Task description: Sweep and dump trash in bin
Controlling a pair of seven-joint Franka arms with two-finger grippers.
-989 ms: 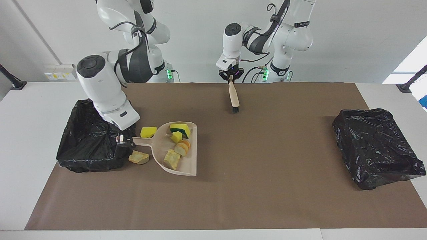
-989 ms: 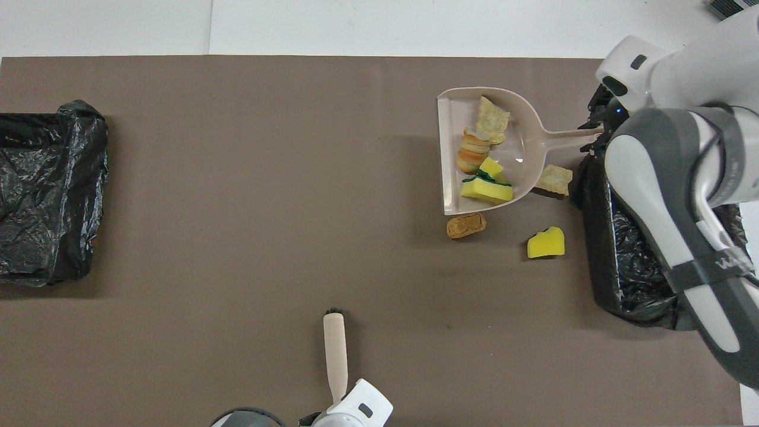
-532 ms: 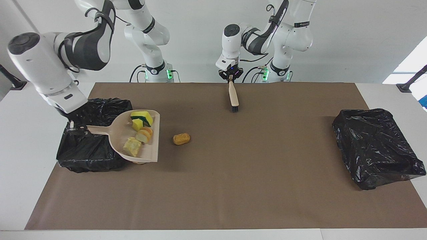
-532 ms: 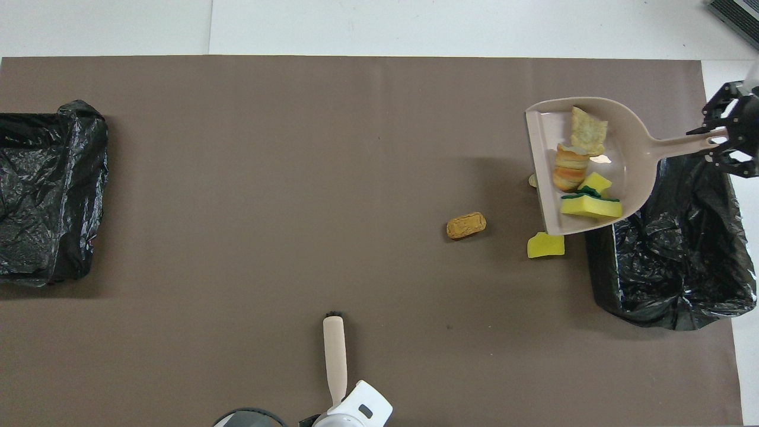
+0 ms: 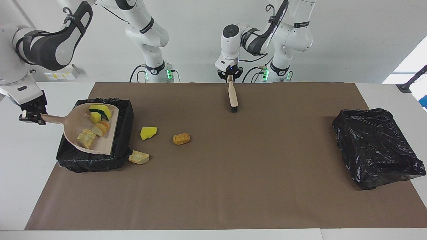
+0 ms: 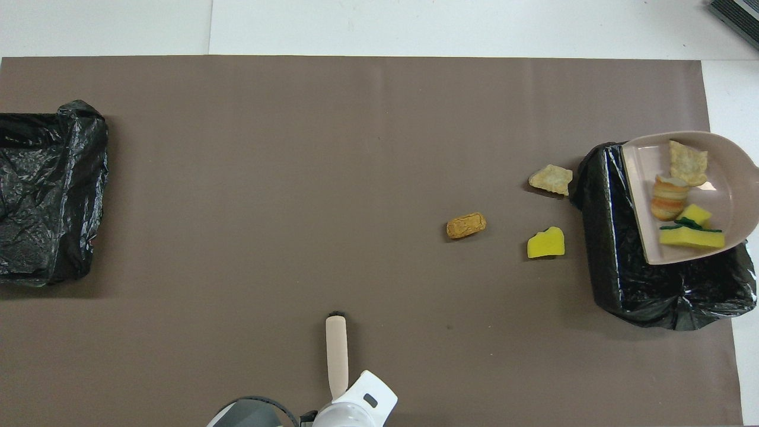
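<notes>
The right gripper (image 5: 29, 116) is holding the beige dustpan (image 5: 90, 133) by its handle, with its jaws pinching the end of the handle. The dustpan is hanging in the air over the black-bagged bin (image 5: 123, 113) at the right arm's end of the table (image 5: 233, 186). Four bits of trash are lying in the pan: a yellow sponge with a green side (image 5: 100, 109), a small yellow sponge chunk (image 5: 95, 117), a striped orange-and-tan lump (image 5: 101, 128) and a pale tan crumbly chunk (image 5: 86, 137).

Three bits are lying on the brown mat (image 5: 233, 160). A tan crumbly chunk (image 5: 138, 157) is sitting just beside the bin. A yellow sponge chunk (image 5: 148, 132) is lying near the bin, and an orange-brown oval lump (image 5: 181, 138) is lying beside it.

The left gripper (image 5: 230, 75) is at the brush's handle, bristles on the mat. I cannot tell how tight its jaws are. A second black bin (image 5: 375, 146) is sitting at the left arm's end.
</notes>
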